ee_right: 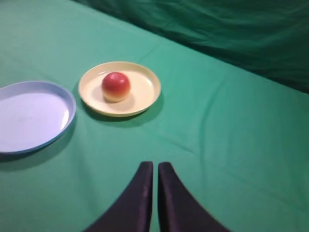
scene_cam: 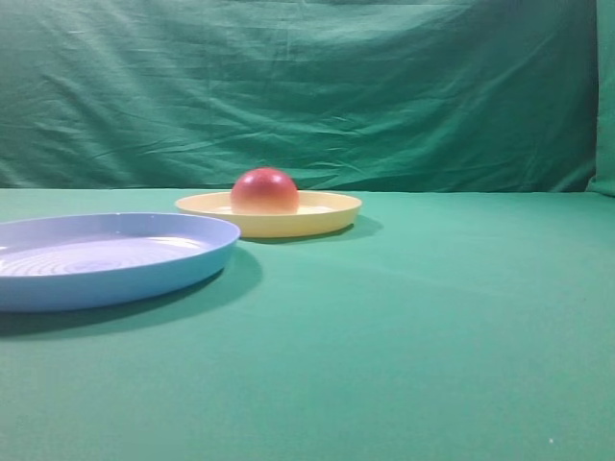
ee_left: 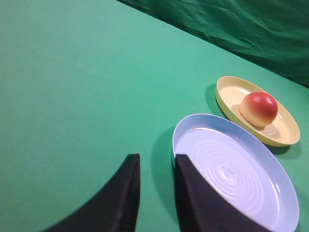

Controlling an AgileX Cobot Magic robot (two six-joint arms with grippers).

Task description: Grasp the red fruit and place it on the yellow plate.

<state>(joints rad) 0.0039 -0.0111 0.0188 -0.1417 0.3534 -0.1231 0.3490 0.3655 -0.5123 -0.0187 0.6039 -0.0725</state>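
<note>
The red fruit (scene_cam: 264, 191) sits on the yellow plate (scene_cam: 327, 217), at about the plate's middle, with its pale base resting on the plate floor and its red dome upward. Taking the yellow plate as the landmark, the blue plate (scene_cam: 144, 272) lies just beside it on the green counter (scene_cam: 423, 327), their rims close together but with a sliver of cloth showing between them in the right wrist view. The blue plate is the bigger of the two and has ringed ridges on its floor. Behind the yellow plate hangs a wrinkled green cloth backdrop (scene_cam: 307, 86).

The left hand (ee_left: 155, 186) hangs low over the counter on the far side of the blue plate from the yellow plate, its fingers a little apart with a strip of cloth visible between them, holding nothing. The right hand (ee_right: 155, 186) is well back from the yellow plate, over bare cloth, its fingers drawn together with only a thin slit between them, also holding nothing. Neither hand touches the fruit or either plate.
</note>
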